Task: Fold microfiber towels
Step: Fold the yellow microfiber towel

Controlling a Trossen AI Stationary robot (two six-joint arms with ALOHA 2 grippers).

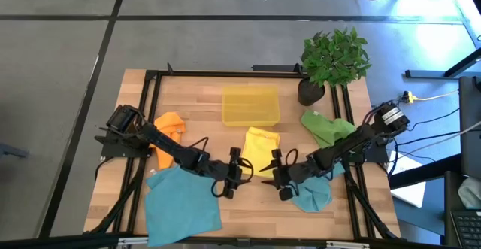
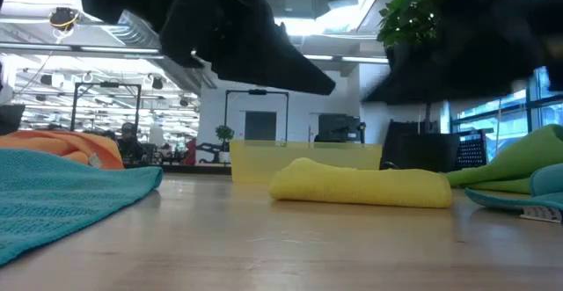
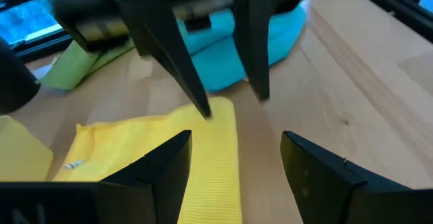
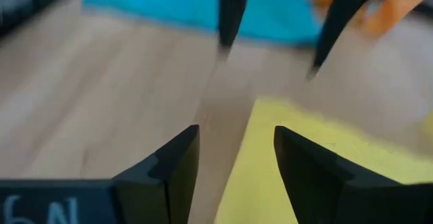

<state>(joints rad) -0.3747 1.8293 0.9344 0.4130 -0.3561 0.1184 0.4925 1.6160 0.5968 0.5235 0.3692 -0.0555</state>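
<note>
A folded yellow towel (image 1: 261,147) lies flat on the table's middle; it also shows in the low view (image 2: 361,185). My left gripper (image 1: 234,172) and right gripper (image 1: 279,177) face each other, both open and empty, above the table just in front of the towel's near edge. In the left wrist view my left gripper (image 3: 235,137) hangs over that near edge (image 3: 203,170). In the right wrist view my right gripper (image 4: 237,129) does the same. A teal towel (image 1: 180,198) lies spread at front left. A second teal towel (image 1: 312,194) lies crumpled under my right arm. The orange towel (image 1: 171,125) and green towel (image 1: 327,126) lie bunched.
A translucent yellow bin (image 1: 250,104) stands behind the yellow towel. A potted plant (image 1: 331,61) stands at the far right corner. A black frame (image 1: 150,80) runs along the table's edges. Bare wood (image 1: 259,211) lies between the two teal towels at the front.
</note>
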